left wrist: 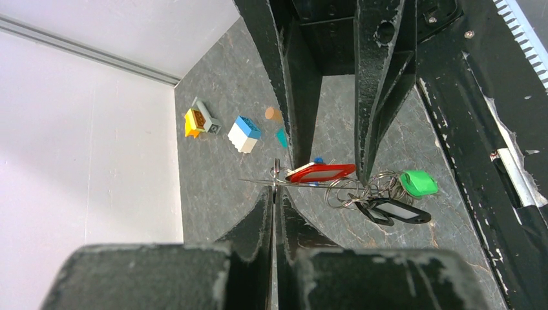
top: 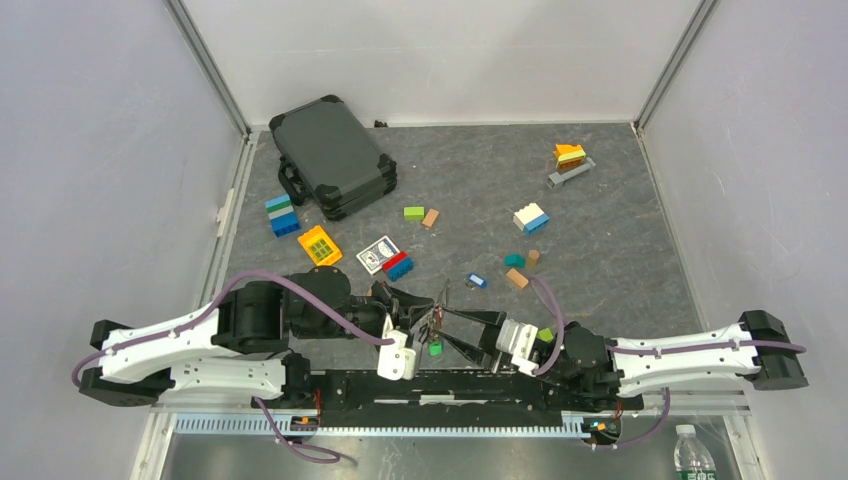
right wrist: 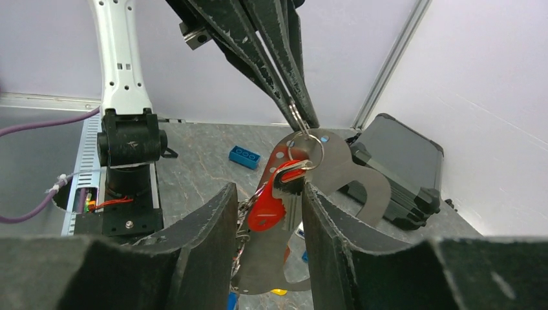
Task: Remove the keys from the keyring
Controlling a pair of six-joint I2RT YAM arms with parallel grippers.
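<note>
The keyring [right wrist: 352, 174] is a flat grey metal loop hanging between my two grippers above the table's near edge. My left gripper [left wrist: 275, 192] is shut on its thin top edge and small ring; its tips show in the right wrist view [right wrist: 298, 119]. The keys hang in a bunch of small rings: a red one [left wrist: 321, 172], a green one [left wrist: 419, 183] and black ones [left wrist: 395, 210]. My right gripper [right wrist: 270, 200] has its jaws part open around the red key [right wrist: 265, 210] and its silver blade. In the top view the grippers meet, left [top: 432, 318] and right [top: 447, 330], with the green key [top: 435, 348] dangling below.
A black case [top: 333, 155] lies at the back left. A card box [top: 377, 254], a blue brick [top: 399, 267] and a yellow block [top: 319, 244] lie just behind the grippers. A small blue tag [top: 476, 281] and several blocks [top: 530, 218] are scattered to the right.
</note>
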